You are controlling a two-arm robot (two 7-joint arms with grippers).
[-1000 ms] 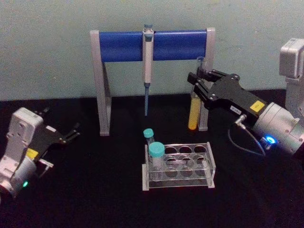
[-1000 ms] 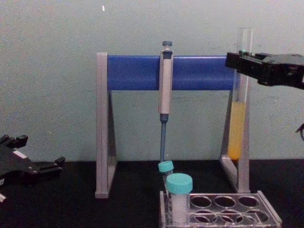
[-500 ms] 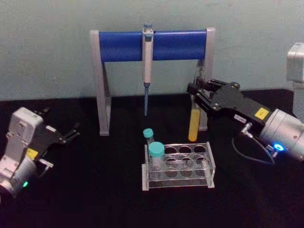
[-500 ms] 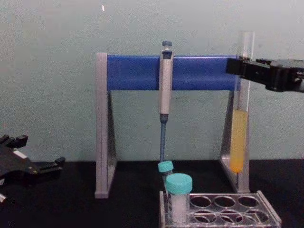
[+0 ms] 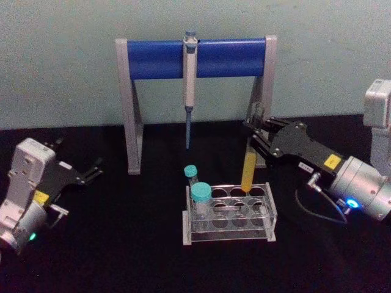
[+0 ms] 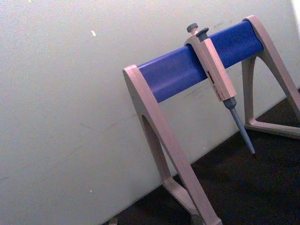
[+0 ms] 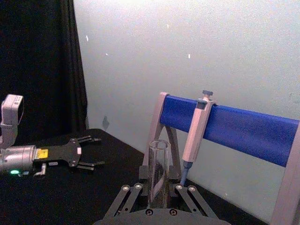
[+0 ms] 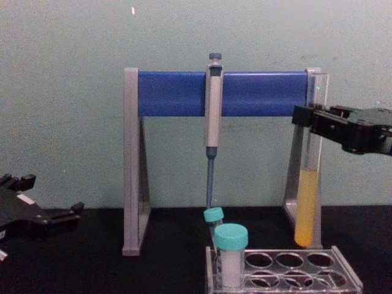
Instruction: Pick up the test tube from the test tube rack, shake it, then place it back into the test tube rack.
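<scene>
test tube rack front cut off at chest view's lower edge

No legible text, numbers or brand marks found. Right gripper body: one yellow sticker and one white strip, the print on both too small to read. Left gripper body: one yellow label, possibly bearing dark characters in the right wrist view, but unreadable.

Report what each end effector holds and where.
The right end effector grips the test tube by its upper part, below the open rim, above the liquid. The left end effector holds nothing.
</scene>
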